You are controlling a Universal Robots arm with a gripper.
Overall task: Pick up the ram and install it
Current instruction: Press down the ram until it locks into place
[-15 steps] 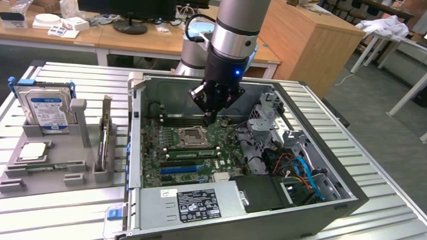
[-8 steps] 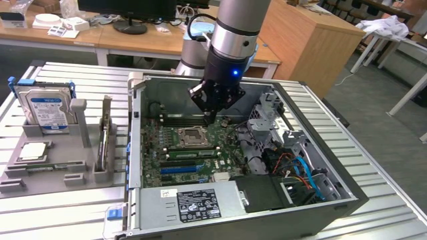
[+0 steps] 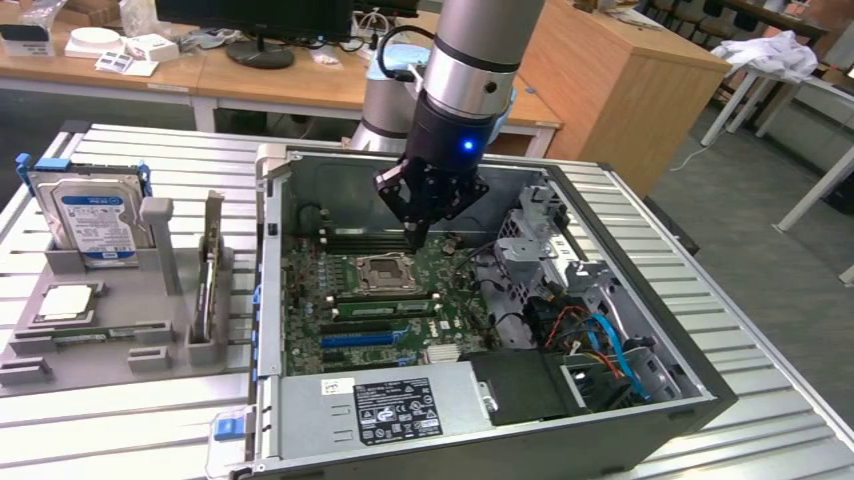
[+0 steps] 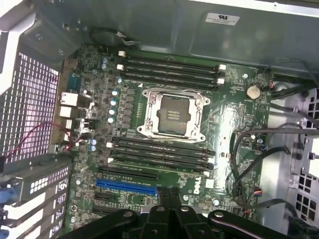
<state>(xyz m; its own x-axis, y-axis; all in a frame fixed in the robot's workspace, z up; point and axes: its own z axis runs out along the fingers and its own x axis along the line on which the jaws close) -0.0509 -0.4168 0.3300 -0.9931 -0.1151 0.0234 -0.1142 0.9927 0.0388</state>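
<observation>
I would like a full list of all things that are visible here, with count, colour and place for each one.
computer case: one, dark grey, open, on the slatted metal table.
motherboard: one, green, inside the case.
processor socket: one, silver frame, empty, mid-board.
memory slots: two banks, black with white clips, either side of the socket, all empty but for one green stick in the lower bank.
power supply: one, grey with black label, at the case's near edge.
hard drive: one, silver with blue label, upright in the grey holder at the exterior view's left.
ram: one more, thin, on edge in the holder.
processor chip: one, silver, flat on the holder.
desks: wooden, behind.
gripper: one, black, shut, holding nothing, over the motherboard.
</observation>
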